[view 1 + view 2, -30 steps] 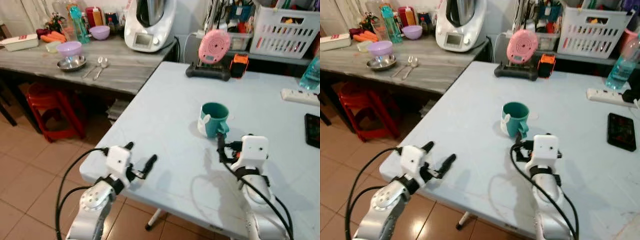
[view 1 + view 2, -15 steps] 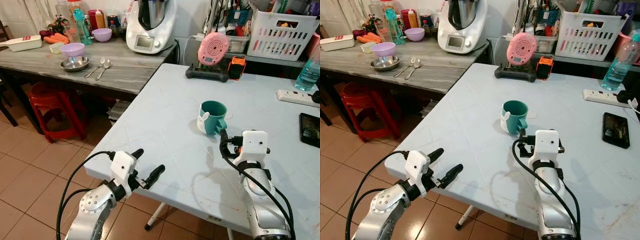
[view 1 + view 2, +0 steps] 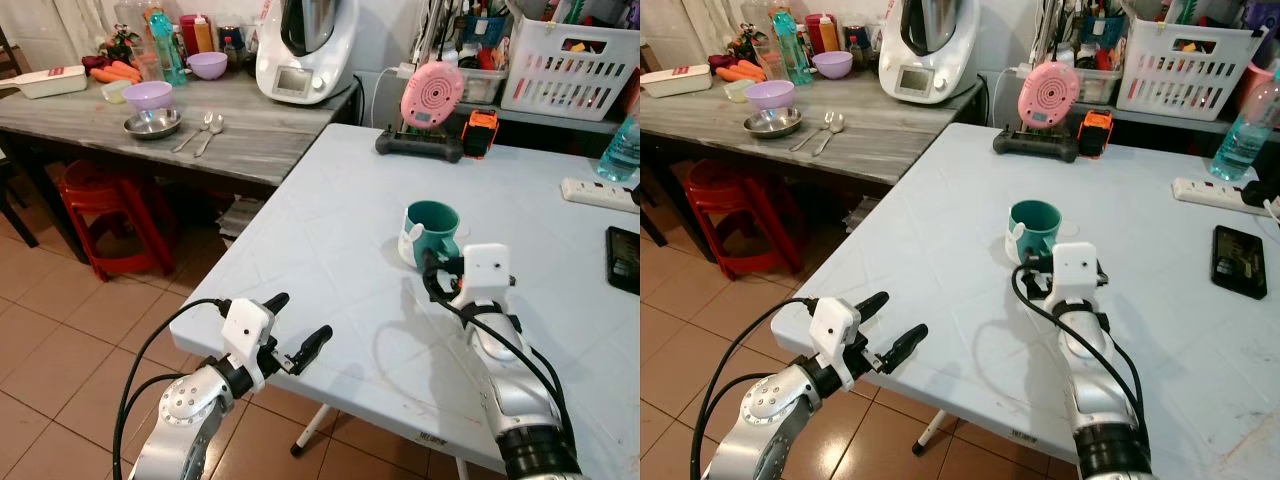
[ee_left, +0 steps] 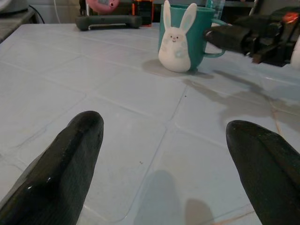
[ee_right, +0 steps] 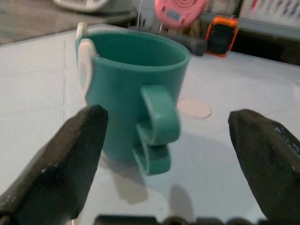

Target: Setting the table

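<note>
One teal mug (image 4: 183, 36) with a white rabbit figure, upright mid-tabletop (image 3: 330, 230), right gripper (image 5: 161, 140) spread at its handle, left gripper (image 3: 300, 335) spread, no legible writing.

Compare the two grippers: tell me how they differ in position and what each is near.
The right gripper sits over the white table, right at the teal mug, fingers spread either side of its handle. The left gripper hangs at the table's near edge, well away from the mug. Both are open and hold nothing.
</note>
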Available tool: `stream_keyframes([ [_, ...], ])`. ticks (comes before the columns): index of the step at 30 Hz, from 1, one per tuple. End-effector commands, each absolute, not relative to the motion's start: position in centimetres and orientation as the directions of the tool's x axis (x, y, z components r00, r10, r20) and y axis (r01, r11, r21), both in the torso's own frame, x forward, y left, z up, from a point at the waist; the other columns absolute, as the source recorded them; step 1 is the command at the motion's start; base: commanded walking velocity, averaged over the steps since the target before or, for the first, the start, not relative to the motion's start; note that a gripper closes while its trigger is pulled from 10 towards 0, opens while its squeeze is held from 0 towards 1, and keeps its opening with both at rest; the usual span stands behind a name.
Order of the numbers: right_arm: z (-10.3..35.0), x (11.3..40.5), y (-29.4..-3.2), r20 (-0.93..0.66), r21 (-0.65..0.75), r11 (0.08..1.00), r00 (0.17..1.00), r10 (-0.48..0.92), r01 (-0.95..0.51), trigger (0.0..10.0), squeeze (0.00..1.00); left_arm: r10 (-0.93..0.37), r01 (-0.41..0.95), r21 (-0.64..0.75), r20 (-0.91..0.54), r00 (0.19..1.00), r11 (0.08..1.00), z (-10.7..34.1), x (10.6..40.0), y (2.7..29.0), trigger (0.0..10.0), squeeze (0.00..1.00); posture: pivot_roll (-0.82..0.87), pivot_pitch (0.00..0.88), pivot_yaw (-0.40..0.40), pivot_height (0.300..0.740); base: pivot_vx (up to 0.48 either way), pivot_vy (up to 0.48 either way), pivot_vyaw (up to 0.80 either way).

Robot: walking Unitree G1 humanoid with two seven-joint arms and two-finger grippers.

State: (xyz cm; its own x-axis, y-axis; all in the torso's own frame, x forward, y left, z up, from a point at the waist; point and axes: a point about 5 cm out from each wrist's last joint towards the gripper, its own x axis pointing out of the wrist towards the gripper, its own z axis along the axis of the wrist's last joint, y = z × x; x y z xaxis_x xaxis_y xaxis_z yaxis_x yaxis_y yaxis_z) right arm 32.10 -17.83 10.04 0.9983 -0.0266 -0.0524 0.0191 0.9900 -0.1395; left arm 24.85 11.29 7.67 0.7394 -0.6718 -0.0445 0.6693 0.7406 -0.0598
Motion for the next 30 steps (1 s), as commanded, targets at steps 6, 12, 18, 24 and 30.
stream_keyframes([
  [6, 10.3, 33.0, -18.1, -0.046, -0.177, 0.984, 0.999, 0.004, -0.012, 0.2, 0.00, -0.664, 0.662, -0.057, -0.032, 0.747, 0.748, 8.2, 24.9, 11.4, 10.0, 0.00, 0.01, 0.000, 0.017, 0.740, 0.000, 0.000, 0.00],
  [12, 10.2, 33.2, -18.5, -0.046, -0.177, 0.984, 0.999, -0.001, -0.007, 0.0, 0.00, -0.692, 0.689, -0.071, -0.014, 0.722, 0.721, 8.5, 25.0, 11.1, 10.0, 0.00, 0.01, 0.000, 0.018, 0.740, 0.000, 0.000, 0.00],
  [18, 10.1, 33.2, -18.8, -0.045, -0.179, 0.984, 0.999, -0.005, -0.003, 0.0, 0.00, -0.733, 0.728, -0.109, -0.011, 0.680, 0.677, 8.4, 24.8, 10.7, 10.0, 0.00, 0.00, 0.000, 0.020, 0.740, 0.000, 0.000, 0.00],
  [24, 10.0, 33.3, -18.9, -0.041, -0.182, 0.983, 0.999, -0.005, -0.002, 0.0, 0.00, -0.750, 0.743, -0.125, -0.008, 0.662, 0.657, 8.2, 24.5, 10.5, 10.0, 0.00, 0.00, 0.000, 0.017, 0.740, 0.000, 0.000, 0.00],
  [30, 10.1, 33.4, -18.8, -0.036, -0.186, 0.982, 0.999, 0.000, -0.007, 0.0, 0.00, -0.749, 0.743, -0.121, -0.011, 0.662, 0.658, 8.1, 24.4, 10.6, 10.0, 0.00, 0.01, 0.000, 0.015, 0.740, 0.000, 0.000, 0.00],
])
